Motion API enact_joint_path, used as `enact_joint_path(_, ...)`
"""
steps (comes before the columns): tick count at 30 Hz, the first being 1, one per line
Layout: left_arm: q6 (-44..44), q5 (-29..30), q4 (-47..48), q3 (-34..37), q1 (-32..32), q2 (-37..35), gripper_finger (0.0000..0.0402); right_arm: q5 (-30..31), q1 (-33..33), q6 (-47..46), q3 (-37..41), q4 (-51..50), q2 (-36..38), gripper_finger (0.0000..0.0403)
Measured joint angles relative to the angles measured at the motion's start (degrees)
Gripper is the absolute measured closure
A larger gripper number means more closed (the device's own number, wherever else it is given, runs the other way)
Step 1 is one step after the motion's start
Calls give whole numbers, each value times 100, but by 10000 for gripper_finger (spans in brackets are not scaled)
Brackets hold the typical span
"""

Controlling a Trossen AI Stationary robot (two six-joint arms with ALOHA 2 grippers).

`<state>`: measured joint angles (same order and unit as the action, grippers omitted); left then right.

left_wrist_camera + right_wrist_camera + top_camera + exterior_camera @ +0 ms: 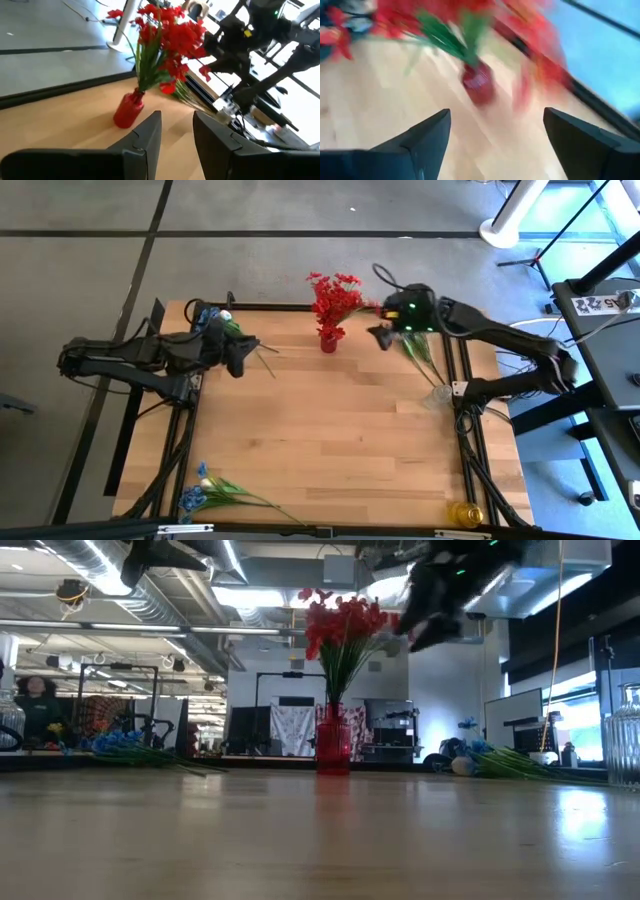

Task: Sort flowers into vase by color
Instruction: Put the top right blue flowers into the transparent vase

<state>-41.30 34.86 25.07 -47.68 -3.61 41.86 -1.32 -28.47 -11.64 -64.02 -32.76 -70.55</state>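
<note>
A red vase [329, 340] stands near the table's far edge and holds a bunch of red flowers [334, 298], stems down in it; it also shows in the low view [333, 740] and the left wrist view [129, 109]. My right gripper [381, 335] hovers just right of the blossoms, high above the table [425, 630], open and empty [495, 135]. My left gripper [240, 365] hangs left of the vase, open with a narrow gap and empty [177, 132].
Blue and white flowers [212, 494] lie at the near left corner. More sprigs [228, 323] lie at the far left under the left arm. Green stems [420, 352] lie by the right edge, beside a clear glass vase [437, 395]. A yellow vase [465, 513] stands at the near right corner.
</note>
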Motion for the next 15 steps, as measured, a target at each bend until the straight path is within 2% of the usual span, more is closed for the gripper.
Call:
enact_joint_path(4,97,-161,-6,0,-127,-33,293,886,-4,-883,-17,-1711,441,99)
enact_joint_path(8,275,-218,-39,0,-255,127,293,1508,-41,-1761,-10,-3051,361,110)
enact_joint_path(12,320,-293,-232,4,-283,421,293,1592,-379,-1915,-8,-3210,-145,120)
enact_joint_path(15,269,-555,-514,4,-293,642,293,1577,-929,-1567,-6,-3010,-689,131)
